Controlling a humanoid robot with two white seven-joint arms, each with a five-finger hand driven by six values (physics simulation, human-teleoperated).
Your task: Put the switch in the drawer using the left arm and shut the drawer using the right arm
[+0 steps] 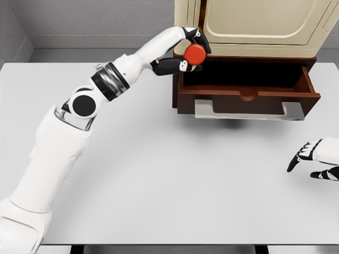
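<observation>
The switch (195, 54) is a round red button, held in the air at the left end of the open drawer (248, 95). My left hand (188, 52) is shut on the switch, its fingers wrapped over the top and below it. The drawer is dark brown wood with a silver handle (249, 110) and stands pulled out from a cream cabinet (254, 24). The inside of the drawer looks dark and bare. My right hand (312, 159) hovers low at the right edge of the table, fingers relaxed and holding nothing.
The white table (159, 174) stretches from the cabinet to the near edge. The cabinet stands at the back right, with the drawer front jutting toward me over the table. A grey wall runs behind.
</observation>
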